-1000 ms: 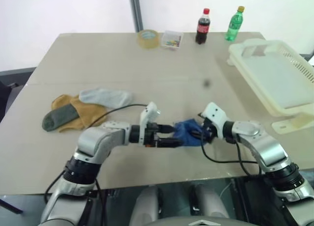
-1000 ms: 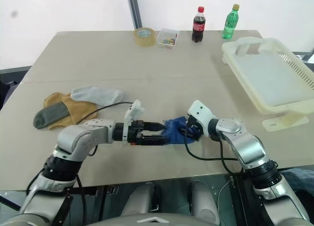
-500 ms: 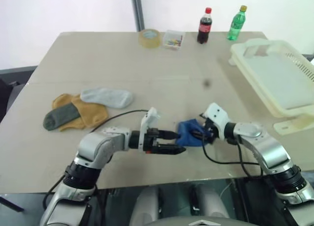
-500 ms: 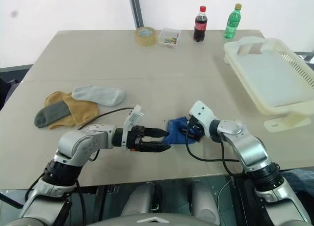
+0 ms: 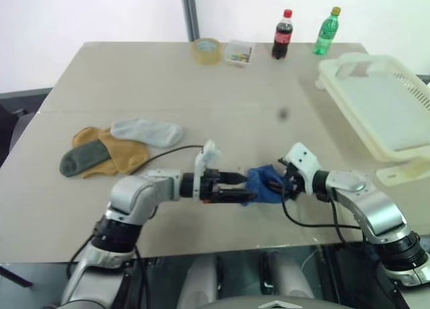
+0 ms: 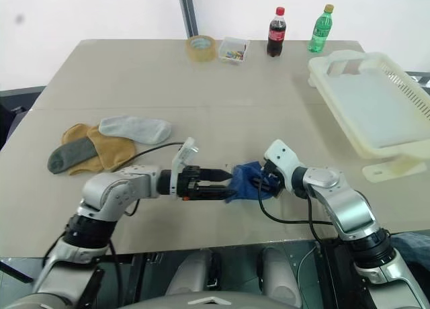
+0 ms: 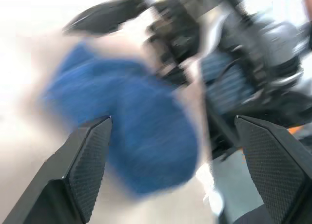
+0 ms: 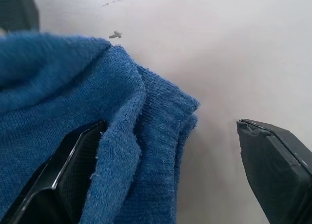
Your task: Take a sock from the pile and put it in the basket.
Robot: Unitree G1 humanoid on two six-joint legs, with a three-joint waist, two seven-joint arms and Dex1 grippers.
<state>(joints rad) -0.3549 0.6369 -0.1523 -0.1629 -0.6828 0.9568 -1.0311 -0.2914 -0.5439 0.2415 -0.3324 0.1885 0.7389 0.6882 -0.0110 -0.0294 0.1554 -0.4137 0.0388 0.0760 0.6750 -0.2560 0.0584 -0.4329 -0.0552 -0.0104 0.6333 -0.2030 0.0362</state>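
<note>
I have both grippers meeting over a blue sock (image 5: pixel 265 186) lying on the bench (image 5: pixel 222 94), left gripper (image 5: pixel 236 188) and right gripper (image 5: pixel 277 185) each with fingers spread wide, gripping nothing. The right wrist view shows its ribbed cuff. The pile (image 5: pixel 117 148) lies well left; the basket (image 5: pixel 379 107) waits far right.

We see a wide beige table (image 5: pixel 168 87) with a faint seam across it, standing before a plain white wall (image 5: pixel 87 13). A dark upright post (image 5: pixel 189 13) rises behind its far edge. Light is even.
</note>
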